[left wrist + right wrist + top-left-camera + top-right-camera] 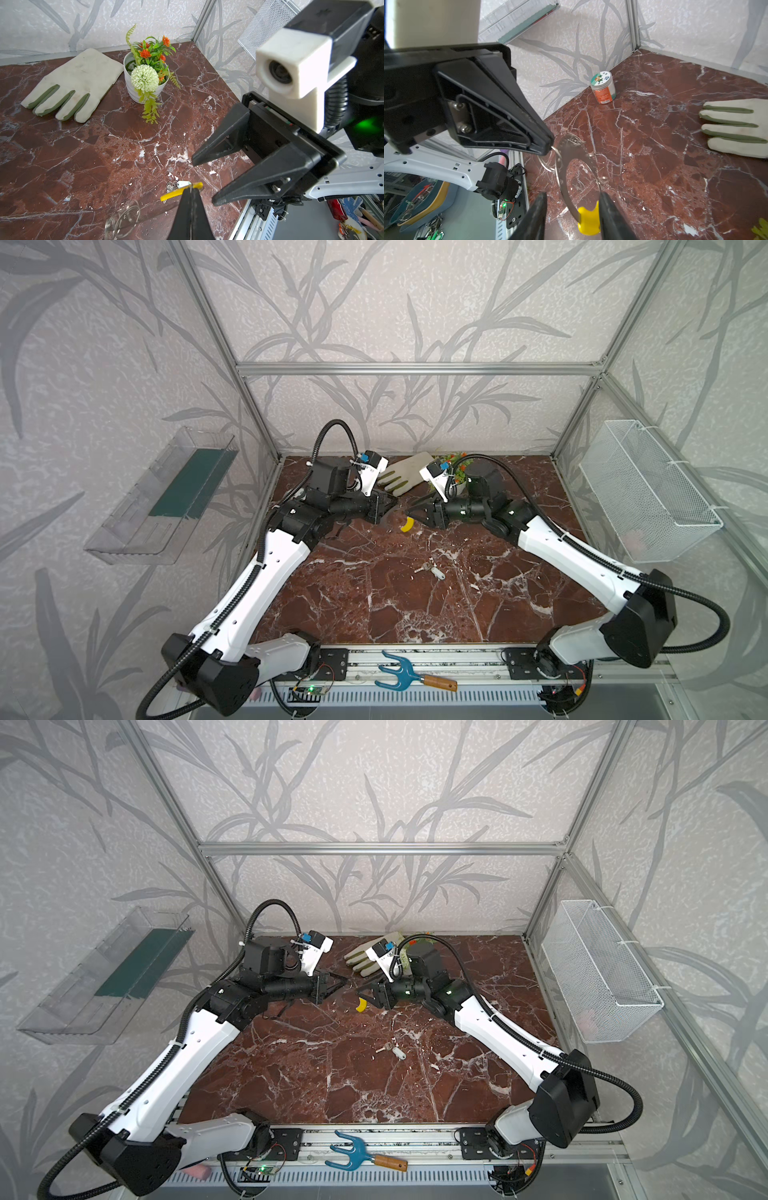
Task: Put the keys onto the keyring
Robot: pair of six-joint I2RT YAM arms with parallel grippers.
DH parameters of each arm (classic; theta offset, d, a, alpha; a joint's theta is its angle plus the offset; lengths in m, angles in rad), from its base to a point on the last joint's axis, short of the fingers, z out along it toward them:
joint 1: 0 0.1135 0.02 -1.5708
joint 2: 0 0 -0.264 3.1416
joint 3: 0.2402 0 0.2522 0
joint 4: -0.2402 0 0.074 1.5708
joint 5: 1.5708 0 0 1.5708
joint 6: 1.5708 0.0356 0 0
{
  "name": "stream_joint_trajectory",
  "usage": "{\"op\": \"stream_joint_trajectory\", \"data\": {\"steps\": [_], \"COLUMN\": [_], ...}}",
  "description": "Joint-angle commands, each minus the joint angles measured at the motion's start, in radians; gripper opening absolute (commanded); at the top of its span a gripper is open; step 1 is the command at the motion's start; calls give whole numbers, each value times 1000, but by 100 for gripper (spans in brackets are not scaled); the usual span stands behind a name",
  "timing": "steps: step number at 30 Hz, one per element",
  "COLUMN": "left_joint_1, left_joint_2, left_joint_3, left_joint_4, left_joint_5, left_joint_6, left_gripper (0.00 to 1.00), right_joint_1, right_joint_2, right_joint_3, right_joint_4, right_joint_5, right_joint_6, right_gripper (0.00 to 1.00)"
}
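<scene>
Two grippers, one keyring and one bunch of keys are yours to account for. The left gripper (549, 146) is clenched on the keyring (562, 180). It pinches the thin grey hoop at the arc opposite its yellow sleeve (588, 221) and holds it above the marble, toward the back middle of the table. The right gripper (203, 180) faces it with jaws parted, straddling that sleeve. One finger (607, 209) looks to touch the yellow; the other stands off it. A few small rings hang on the hoop, but you cannot count them surely. The keys (430, 570), with one white tag, lie flat near the table's middle, well apart from both grippers. Also listed:

- one pale glove (405, 477), flat at the back
- one white pot of artificial flowers (145, 83), just beside the glove
- one small jar (603, 89), close by the left wall
- one blue hand rake (399, 672) with a wooden handle, on the front rail

Surface: one red-brown marble table (374, 614), veined in white. Room: grey leaf-patterned walls in an aluminium frame, with one clear tray (162, 497) on the left wall and one white wire basket (648, 493) on the right. The marble from the keys to the front rail lies open to you. The side walls stand right at the table's edges.
</scene>
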Motion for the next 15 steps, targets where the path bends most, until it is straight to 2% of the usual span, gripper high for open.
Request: {"op": "stream_joint_trajectory", "data": {"steps": [1, 5, 10, 15], "left_joint_1": [-6, -9, -12, -16], "left_joint_2": [5, 8, 10, 12], "left_joint_3": [44, 46, 54, 60], "left_joint_4": [-15, -19, -21, -33], "left_joint_5": [18, 18, 18, 5], "left_joint_6": [24, 21, 18, 19], "left_gripper": [0, 0, 0, 0], "right_joint_1": [13, 21, 29, 33], "right_joint_2": [6, 11, 16, 14], "right_joint_3": [33, 34, 34, 39], "right_joint_4": [1, -8, -24, -32], "right_joint_5": [-40, -27, -19, -8], "right_joint_6": [-23, -36, -56, -59], "right_gripper": [42, 38, 26, 1]}}
